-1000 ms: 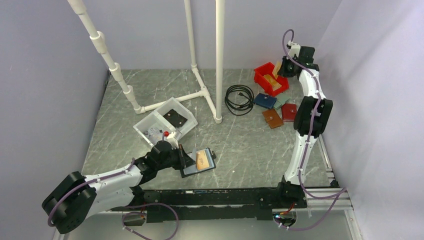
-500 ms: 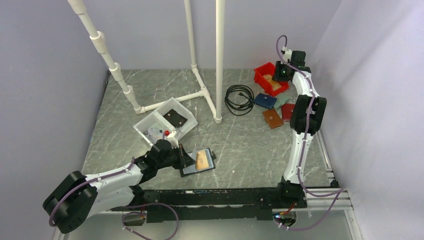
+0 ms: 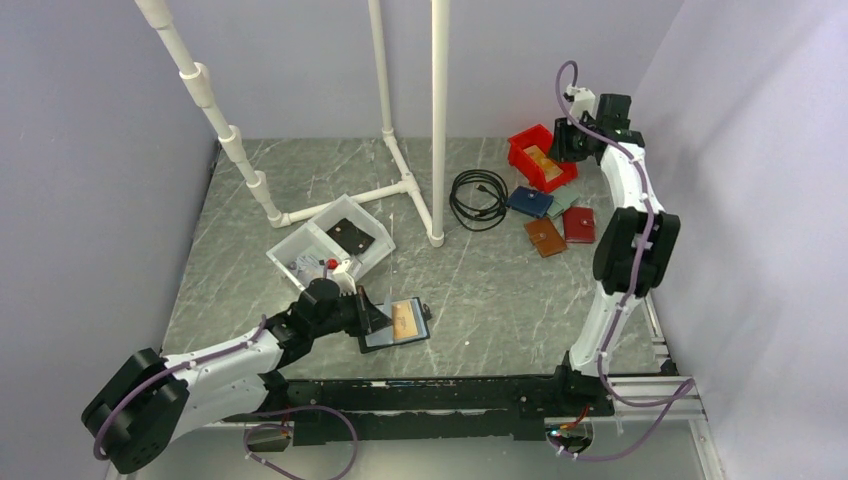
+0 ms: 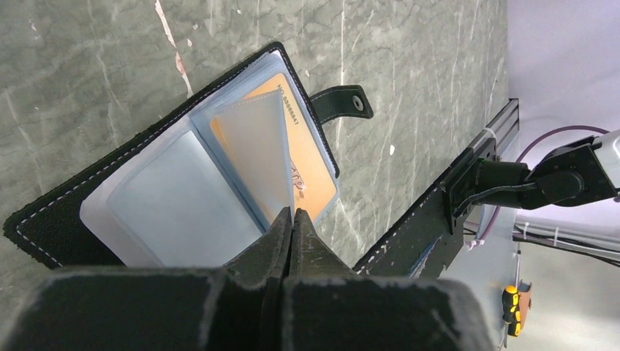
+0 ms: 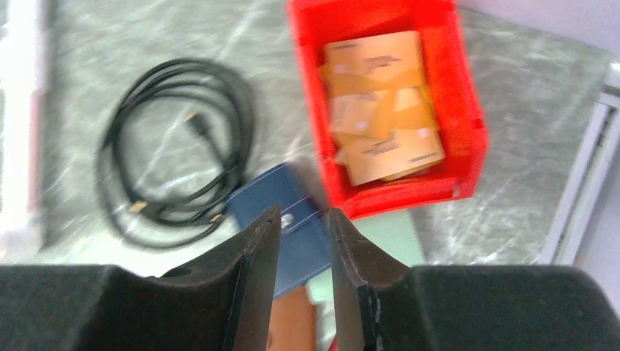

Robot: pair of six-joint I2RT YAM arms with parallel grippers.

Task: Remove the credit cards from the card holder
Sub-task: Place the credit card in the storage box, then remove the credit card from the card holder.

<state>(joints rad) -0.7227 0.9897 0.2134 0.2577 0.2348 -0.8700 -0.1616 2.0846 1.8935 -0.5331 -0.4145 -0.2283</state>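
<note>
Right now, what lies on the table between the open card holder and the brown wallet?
Nothing. In the top external view, the table between the card holder and the brown wallet is bare grey surface.

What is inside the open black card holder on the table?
Inside the card holder, one gold card shows in a pocket, partly covered by the clear sleeve that the left gripper pinches. Whether other pockets hold cards cannot be seen.

Right hand (image 5: 302,216) now ajar, empty
</note>
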